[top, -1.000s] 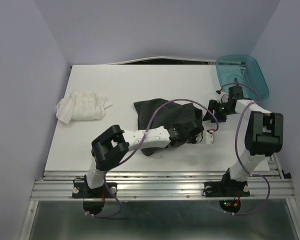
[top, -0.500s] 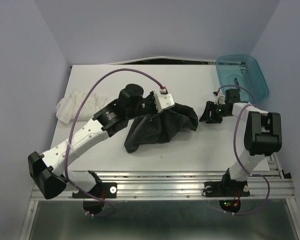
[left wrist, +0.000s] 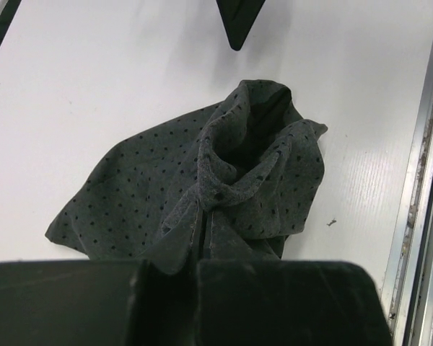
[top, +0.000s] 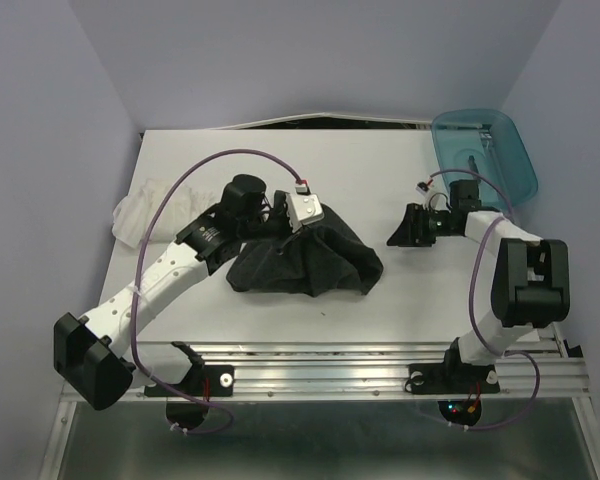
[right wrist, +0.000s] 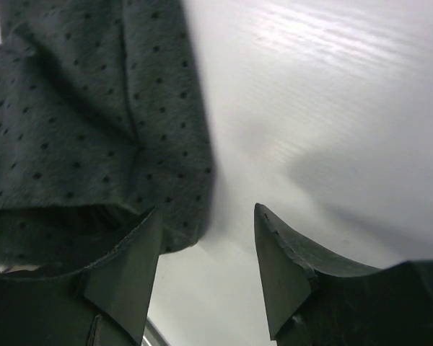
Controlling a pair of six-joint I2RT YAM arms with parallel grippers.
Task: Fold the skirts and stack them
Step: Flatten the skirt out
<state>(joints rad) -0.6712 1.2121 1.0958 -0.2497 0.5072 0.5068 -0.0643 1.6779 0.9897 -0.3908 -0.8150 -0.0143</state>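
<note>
Your left arm stretches long toward 1 o'clock. Its left gripper is clenched on the peak of the charcoal dotted skirt, which is heaped at the middle of the table. Your right arm is folded, with the right gripper released and empty at that skirt's 3 o'clock. The white skirt lies at 9 o'clock.

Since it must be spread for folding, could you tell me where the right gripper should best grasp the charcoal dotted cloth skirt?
Probably the right-hand edge of the charcoal dotted cloth skirt, on the white table nearest the open right gripper; come in low from the right. The left gripper pinches its raised peak, so pulling sideways should spread it.
</note>
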